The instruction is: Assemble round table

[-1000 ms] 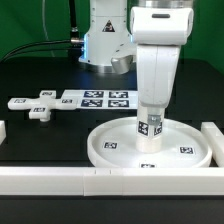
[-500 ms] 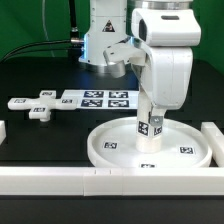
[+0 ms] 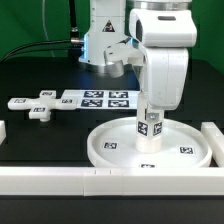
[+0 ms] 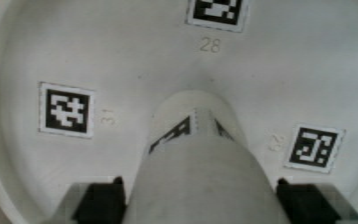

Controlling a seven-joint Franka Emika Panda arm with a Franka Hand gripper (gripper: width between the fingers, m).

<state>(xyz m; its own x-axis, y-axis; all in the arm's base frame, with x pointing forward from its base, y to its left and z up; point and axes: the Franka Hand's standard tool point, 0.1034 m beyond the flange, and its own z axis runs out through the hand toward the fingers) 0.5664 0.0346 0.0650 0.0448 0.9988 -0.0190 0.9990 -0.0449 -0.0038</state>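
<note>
The round table's white disc [image 3: 108, 142] lies flat at the front right of the exterior view, rim up, with small tags on it. The tagged white post [image 3: 150, 134] stands upright on its central hub. My gripper [image 3: 150, 114] comes down from above and is shut on the upper part of the post. In the wrist view the post [image 4: 202, 150] runs between my two black fingers [image 4: 101, 200], with the gripper [image 4: 201, 197] centred on it. The disc's inner face [image 4: 87, 50] with its tags lies below.
The marker board [image 3: 100, 98] lies behind the disc. A white cross-shaped tagged part lies to the exterior view's left of it. White border rails run along the front [image 3: 60, 180] and the right [image 3: 213, 135]. The arm's base [image 3: 105, 40] stands at the back.
My wrist has turned about the post's axis since a second ago, and the hand now faces a different way. The post stays upright on the hub. The disc has not moved.
</note>
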